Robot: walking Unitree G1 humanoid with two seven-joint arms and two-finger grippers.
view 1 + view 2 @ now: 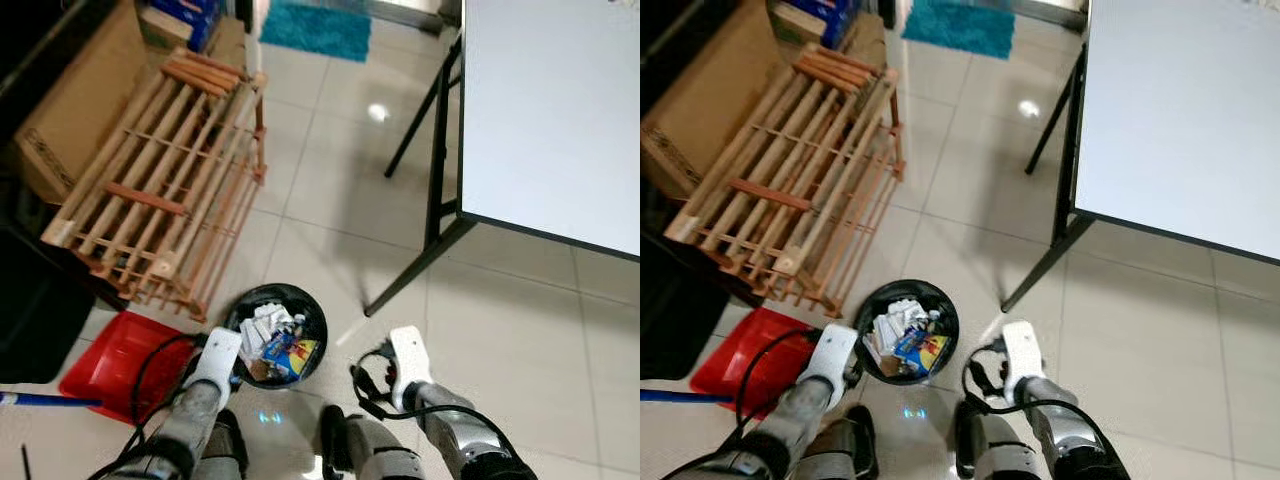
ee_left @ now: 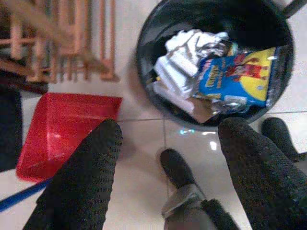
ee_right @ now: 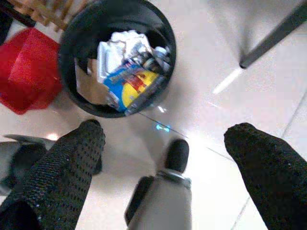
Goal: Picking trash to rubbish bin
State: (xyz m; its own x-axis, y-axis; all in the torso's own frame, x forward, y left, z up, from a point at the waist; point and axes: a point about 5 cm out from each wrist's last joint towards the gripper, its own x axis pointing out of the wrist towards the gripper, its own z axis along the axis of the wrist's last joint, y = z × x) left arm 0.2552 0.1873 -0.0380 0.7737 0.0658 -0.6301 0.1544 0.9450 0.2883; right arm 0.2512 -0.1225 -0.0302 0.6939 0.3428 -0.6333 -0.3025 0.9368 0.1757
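The room is bright. Light comes from above me and makes a round white glare spot on the shiny floor tiles (image 1: 377,112). A small bluish glint shines on the floor by the bin (image 1: 277,335). The table (image 1: 550,110) is so white it looks washed out, and it drops a soft grey shadow under its legs. The far left side is dark. My head pictures are a little soft but not smeared. In my wrist pictures my black fingers (image 2: 84,182) are big and fuzzy up close, and the wooden rack (image 2: 57,38) is blurry at the edge.
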